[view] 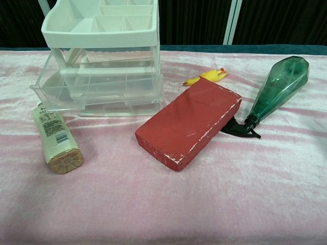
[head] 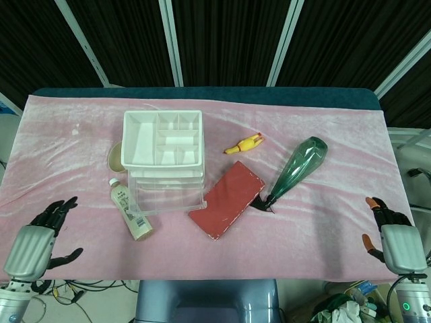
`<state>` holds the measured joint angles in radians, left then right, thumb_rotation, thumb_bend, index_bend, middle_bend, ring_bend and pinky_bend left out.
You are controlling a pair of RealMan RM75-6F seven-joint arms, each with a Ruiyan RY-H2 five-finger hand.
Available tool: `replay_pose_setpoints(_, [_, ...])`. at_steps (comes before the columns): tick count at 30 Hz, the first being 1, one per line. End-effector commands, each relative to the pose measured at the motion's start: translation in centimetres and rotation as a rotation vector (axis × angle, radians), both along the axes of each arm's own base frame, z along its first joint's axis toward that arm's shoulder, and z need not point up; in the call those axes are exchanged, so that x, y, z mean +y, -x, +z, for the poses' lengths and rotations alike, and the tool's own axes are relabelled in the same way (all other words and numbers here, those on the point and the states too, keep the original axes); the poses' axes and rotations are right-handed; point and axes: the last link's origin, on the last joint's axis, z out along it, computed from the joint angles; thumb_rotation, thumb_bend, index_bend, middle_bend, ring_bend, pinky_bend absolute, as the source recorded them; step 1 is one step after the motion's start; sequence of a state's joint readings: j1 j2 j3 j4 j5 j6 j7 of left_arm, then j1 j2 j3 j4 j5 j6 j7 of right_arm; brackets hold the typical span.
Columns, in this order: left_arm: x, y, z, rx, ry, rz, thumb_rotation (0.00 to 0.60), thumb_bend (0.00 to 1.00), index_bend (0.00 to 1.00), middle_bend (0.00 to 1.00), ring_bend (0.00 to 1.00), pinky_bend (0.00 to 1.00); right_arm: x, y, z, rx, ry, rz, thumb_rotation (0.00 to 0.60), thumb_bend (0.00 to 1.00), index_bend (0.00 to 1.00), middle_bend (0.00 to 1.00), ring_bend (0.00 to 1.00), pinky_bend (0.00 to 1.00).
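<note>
Pink cloth (head: pixel 337 222) covers the table where a cream tube (head: pixel 130 209) lies beside a clear drawer unit (head: pixel 163 157), well beyond the spread, empty fingers (head: pixel 56 210) of the left hand (head: pixel 32 245). The right hand (head: pixel 397 243) hangs off the right edge, fingers loosely apart, holding nothing. Judging by the layout, the work sits between grasps; any pick-up calls for a long reach forward.

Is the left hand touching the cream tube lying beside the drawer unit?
Apart. In the head view the left hand sits at the table's near-left edge, with bare pink cloth between it and the cream tube.
</note>
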<state>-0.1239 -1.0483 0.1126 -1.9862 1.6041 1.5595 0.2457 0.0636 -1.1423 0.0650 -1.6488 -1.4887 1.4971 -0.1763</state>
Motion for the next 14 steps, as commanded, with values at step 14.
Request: replay_pose_setpoints(14, [-0.7,6.1,2.7,-0.071,-0.065,0.19,0.6,0.1,0.02,0.15,0.0,0.14,0.2,-0.6,0.3,-0.028,0.019,0.111,0.6,0.19,0.15,0.12,0.27,0.25])
